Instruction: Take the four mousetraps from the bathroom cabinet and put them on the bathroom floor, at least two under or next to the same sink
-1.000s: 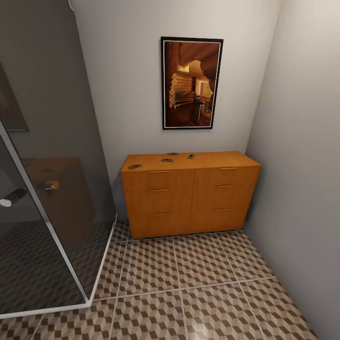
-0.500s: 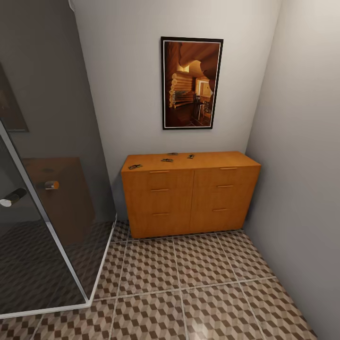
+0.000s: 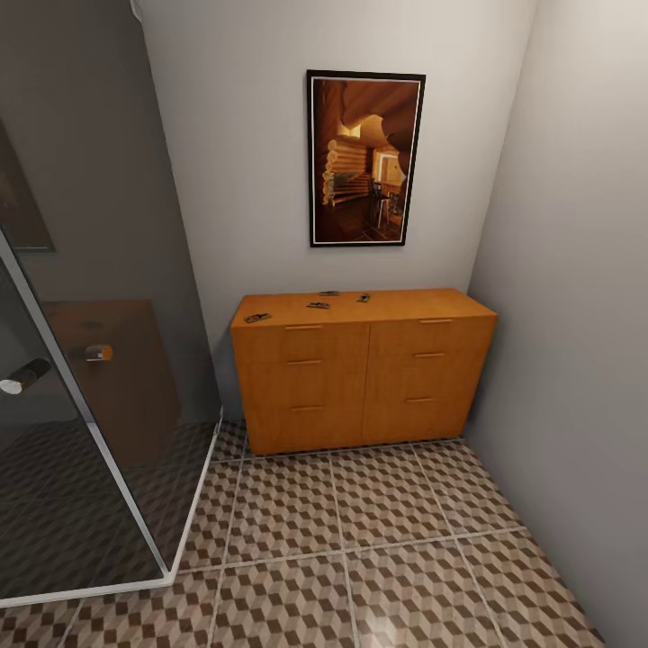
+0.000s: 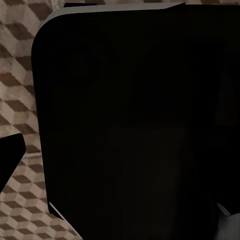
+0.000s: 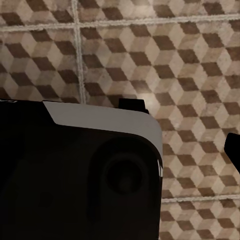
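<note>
Ahead | bathroom floor point(image 3: 387, 540) of brown-beige cube-print tiles, grey walls, glass shower screen point(image 3: 81, 432) left | orange-brown cabinet point(image 3: 360, 378) against back wall under framed picture point(image 3: 364, 157) | four small mousetraps point(image 3: 318, 305) lie apart on its top | hands' state: cannot tell | no legible writing

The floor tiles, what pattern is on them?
The bathroom floor has a brown, beige and white 3D-cube print with pale grout lines, clearest in the right wrist view.
</note>
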